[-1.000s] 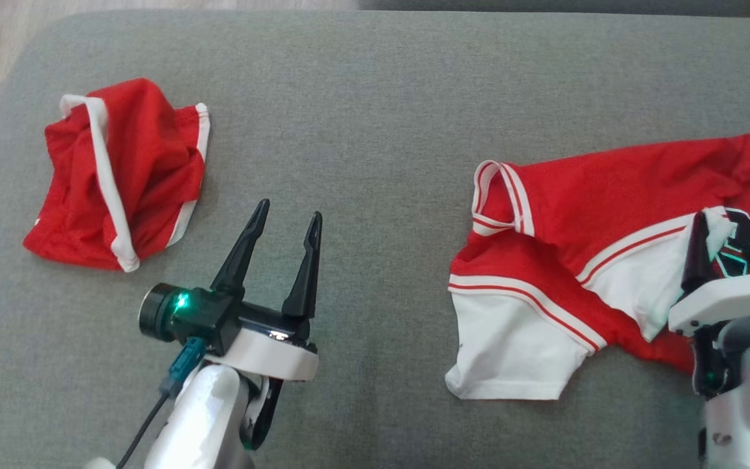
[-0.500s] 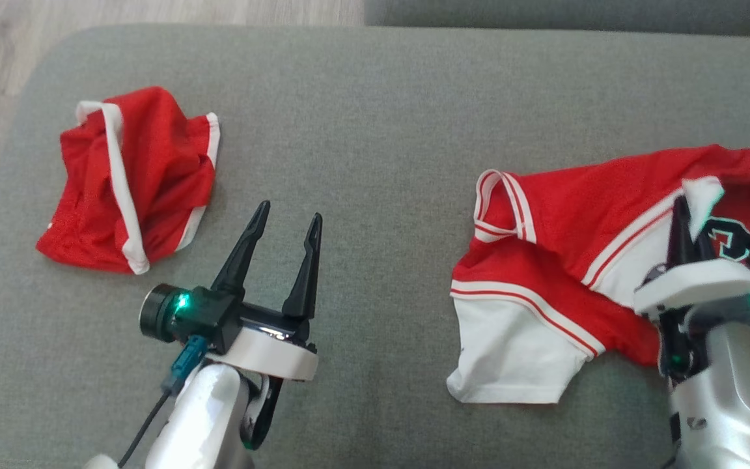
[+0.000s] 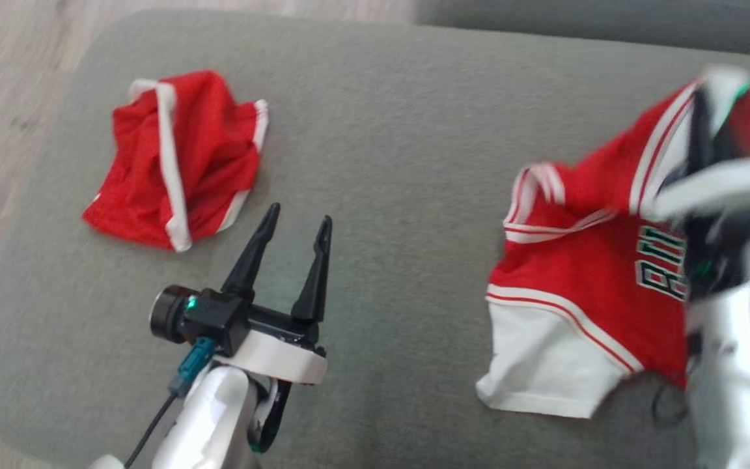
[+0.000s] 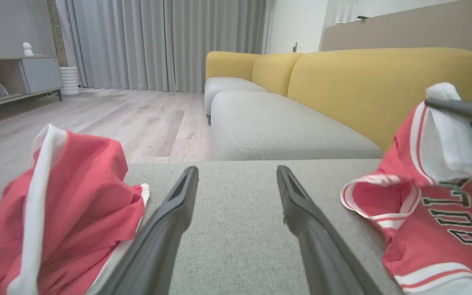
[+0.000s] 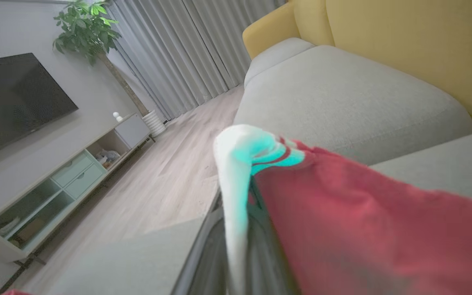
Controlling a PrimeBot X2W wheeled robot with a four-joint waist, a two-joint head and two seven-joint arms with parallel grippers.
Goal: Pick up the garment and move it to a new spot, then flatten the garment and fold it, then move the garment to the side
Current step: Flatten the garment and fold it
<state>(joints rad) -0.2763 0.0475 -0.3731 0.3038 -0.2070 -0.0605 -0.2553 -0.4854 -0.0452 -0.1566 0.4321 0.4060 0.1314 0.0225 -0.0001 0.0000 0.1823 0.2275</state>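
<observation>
While the right claw (image 3: 704,124) is clamped on the white trim of the red jersey (image 3: 583,273), hem resting on the grey cushion (image 3: 388,130), the lift should rise smoothly until the cloth clears. The left claw (image 3: 300,216) hangs spread and empty.

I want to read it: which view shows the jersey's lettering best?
Left wrist view: the jersey's lettering is sharp there. The head view has it blurred, partly behind the right arm; the right wrist view gives plain red cloth and a white edge.
</observation>
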